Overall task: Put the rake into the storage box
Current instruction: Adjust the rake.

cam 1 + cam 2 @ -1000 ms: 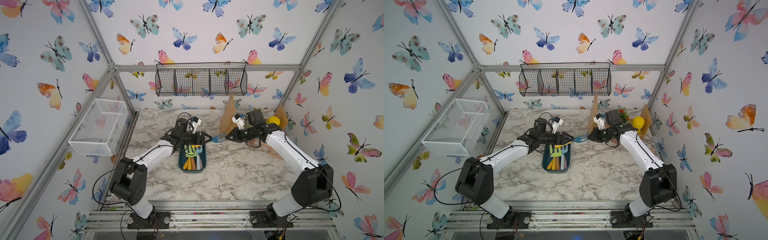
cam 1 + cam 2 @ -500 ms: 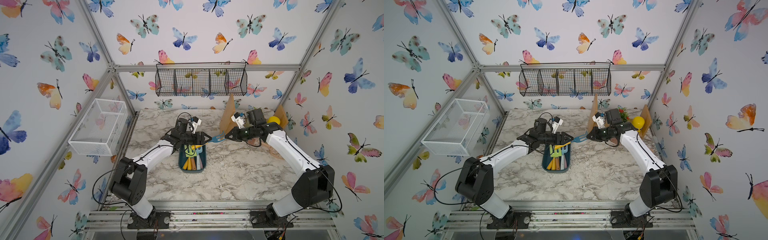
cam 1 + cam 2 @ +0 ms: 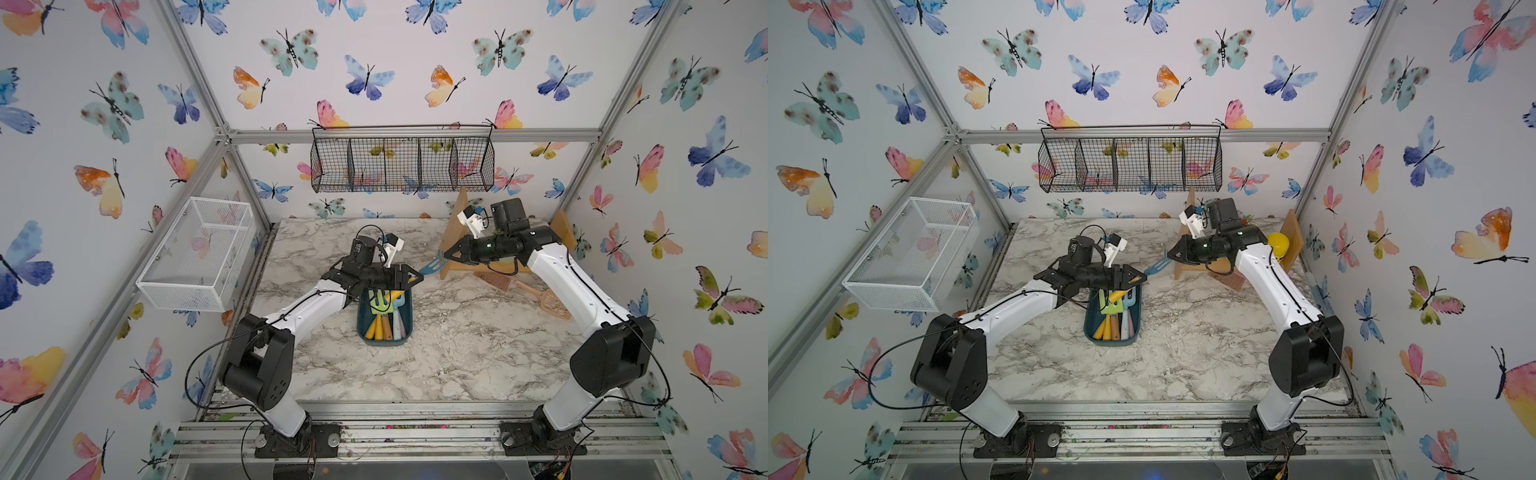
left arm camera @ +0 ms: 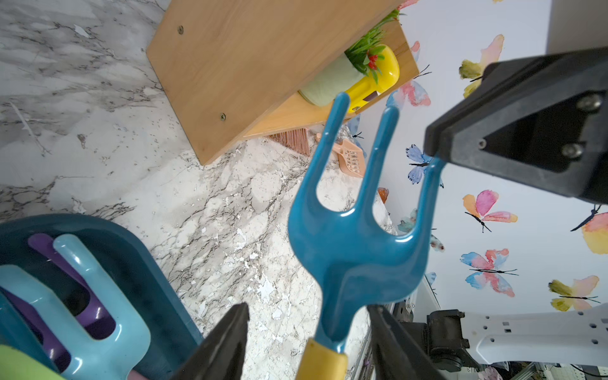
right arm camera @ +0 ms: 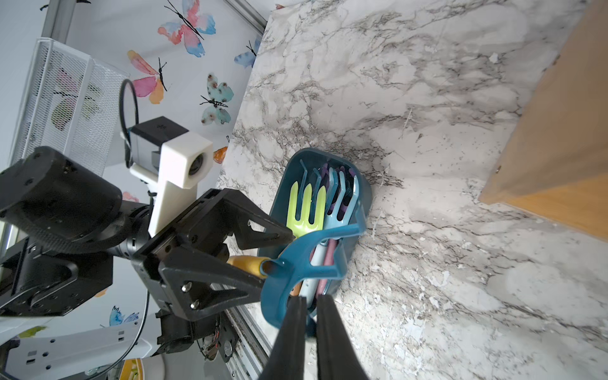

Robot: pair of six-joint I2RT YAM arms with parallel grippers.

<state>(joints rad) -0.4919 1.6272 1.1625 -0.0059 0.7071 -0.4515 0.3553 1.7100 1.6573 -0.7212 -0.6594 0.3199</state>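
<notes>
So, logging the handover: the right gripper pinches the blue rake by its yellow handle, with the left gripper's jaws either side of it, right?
No: the right gripper pinches the rake by an outer tine, as the left wrist view shows. The jaws of the left gripper do flank the yellow handle.

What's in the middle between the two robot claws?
The blue rake. The right gripper pinches one prong, and the left gripper has open jaws around its yellow handle. Both top views show it.
</notes>
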